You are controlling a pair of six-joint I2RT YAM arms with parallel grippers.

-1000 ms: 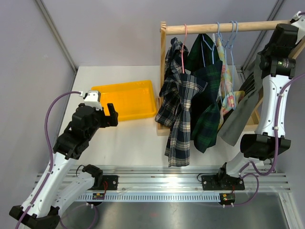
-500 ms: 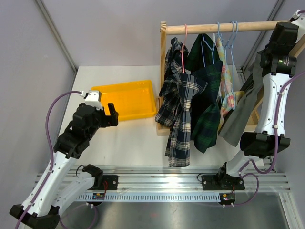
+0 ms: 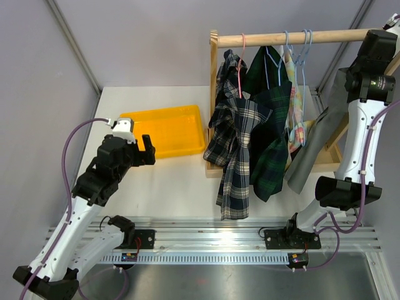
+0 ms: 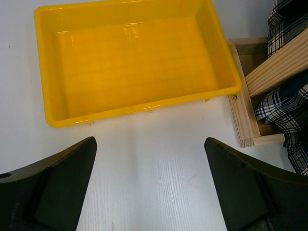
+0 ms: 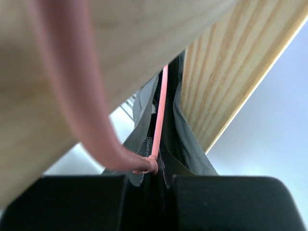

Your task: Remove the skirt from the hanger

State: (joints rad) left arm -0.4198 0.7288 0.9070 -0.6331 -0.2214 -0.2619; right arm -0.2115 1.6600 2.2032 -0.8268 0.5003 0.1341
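The left gripper [image 4: 149, 144] hangs wide open and empty, the yellow tray [image 4: 144, 106] just ahead of its fingertips, likely too far off to catch anything that drops. The right gripper [image 5: 159, 179] is clamped shut on the grey skirt [image 5: 144, 103], which hangs from the pink hanger [image 5: 161, 106] hooked over the wooden rod [image 5: 125, 33] just above the fingers. Since the hanger's wire lies right at the pinch beside the cloth, a pull may drag hanger and skirt together, jam the hook on the rod, or let the thin fabric slip out.
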